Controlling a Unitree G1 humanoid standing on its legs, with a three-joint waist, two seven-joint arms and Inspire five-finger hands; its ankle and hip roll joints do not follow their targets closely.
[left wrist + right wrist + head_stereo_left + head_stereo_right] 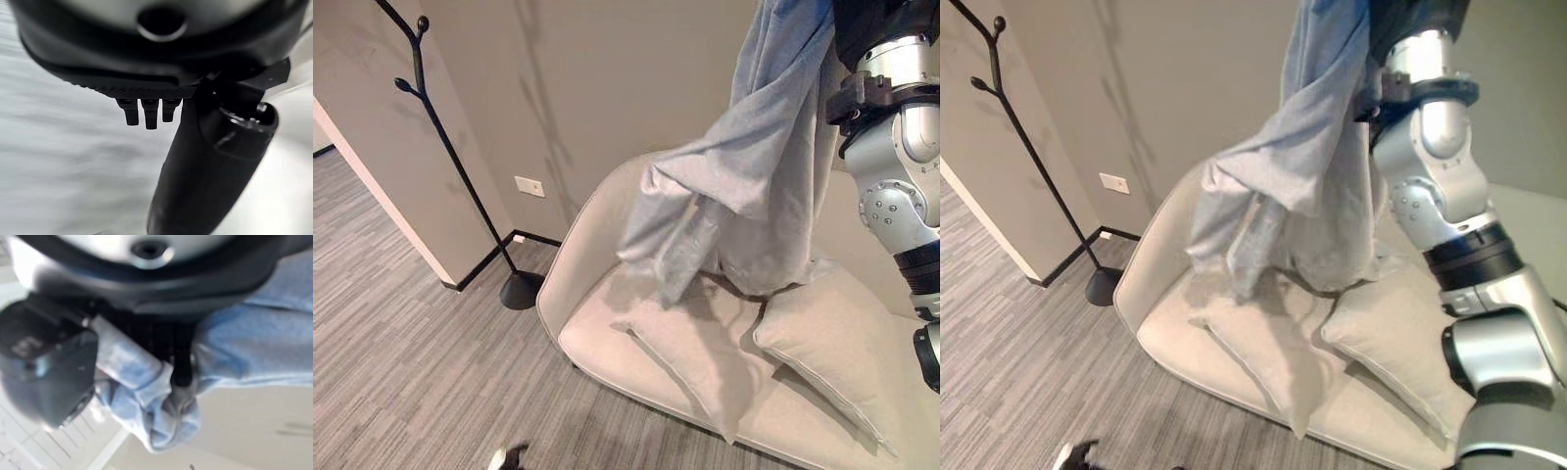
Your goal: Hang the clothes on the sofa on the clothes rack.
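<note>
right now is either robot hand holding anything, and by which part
The right robot hand grips the light blue garment by a bunched fold near its top; the rest hangs above the sofa. The left robot hand holds nothing.

a pale blue-grey soft cloth garment [754,176] hangs bunched above the beige rounded sofa [607,343]; black branched clothes rack [450,157] stands apart, bare.

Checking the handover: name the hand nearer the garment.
Right. The right hand grips the garment, lifted above the sofa; the left hand hangs away from it.
</note>
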